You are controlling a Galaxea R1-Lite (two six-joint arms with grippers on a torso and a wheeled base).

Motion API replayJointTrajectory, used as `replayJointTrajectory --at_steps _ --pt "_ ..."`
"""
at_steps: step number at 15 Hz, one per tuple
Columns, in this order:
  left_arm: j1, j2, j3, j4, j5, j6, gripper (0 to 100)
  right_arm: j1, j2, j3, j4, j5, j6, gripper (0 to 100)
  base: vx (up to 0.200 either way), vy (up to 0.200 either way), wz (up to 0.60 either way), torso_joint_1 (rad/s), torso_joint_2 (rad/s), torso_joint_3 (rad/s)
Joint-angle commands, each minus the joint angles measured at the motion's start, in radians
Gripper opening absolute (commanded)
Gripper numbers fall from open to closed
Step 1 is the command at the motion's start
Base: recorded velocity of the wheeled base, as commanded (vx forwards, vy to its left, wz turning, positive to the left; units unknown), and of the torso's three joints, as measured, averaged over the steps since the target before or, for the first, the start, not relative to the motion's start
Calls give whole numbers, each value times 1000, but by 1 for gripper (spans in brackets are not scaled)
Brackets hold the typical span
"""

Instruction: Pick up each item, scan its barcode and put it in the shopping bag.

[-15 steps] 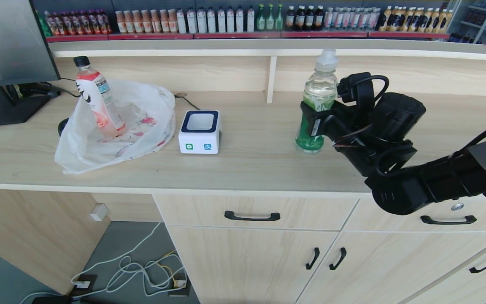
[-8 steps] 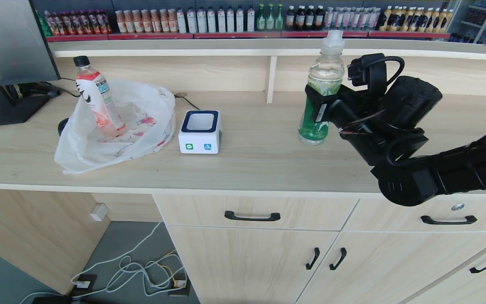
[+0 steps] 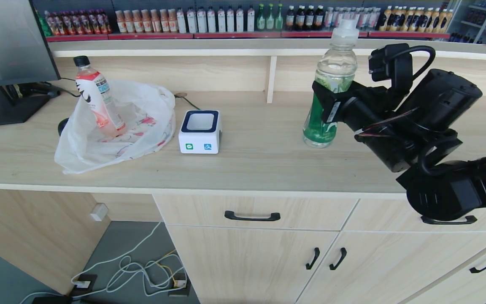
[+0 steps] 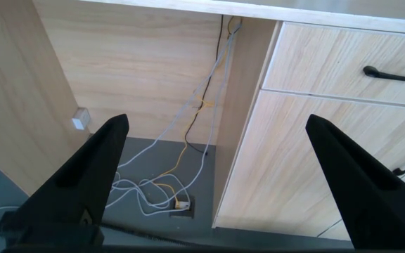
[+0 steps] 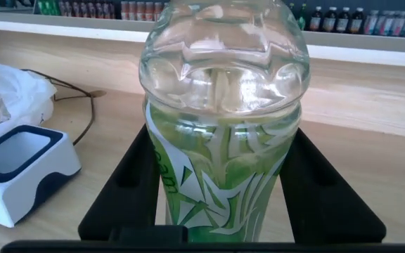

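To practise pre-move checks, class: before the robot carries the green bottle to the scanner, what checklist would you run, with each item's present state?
1. Grip: right gripper shut on green bottle, bottle upright: ok.
2. Barcode turned toward scanner: cannot tell.
3. Scanner window uncovered: ok.
4. Counter between bottle and scanner bare: ok.
5. Shopping bag lies open, pink bottle leaning inside: ok.
6. Left gripper open, low by the cabinet, out of the way: ok.
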Motion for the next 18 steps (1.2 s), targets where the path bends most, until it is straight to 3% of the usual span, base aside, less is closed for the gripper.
replayJointTrajectory --at_steps 1,8,12,18 --pt "0 0 0 0 0 0 100 37 -108 104 -13 -4 24 0 0 0 0 0 0 0" --pt "0 0 0 0 0 0 100 92 -302 463 -154 -3 29 0 0 0 0 0 0 0" --pt "0 0 0 0 0 0 100 110 -397 558 -157 -1 47 0 0 0 0 0 0 0" --pt "0 0 0 0 1 0 100 110 -513 698 -157 120 141 0 0 0 0 0 0 0"
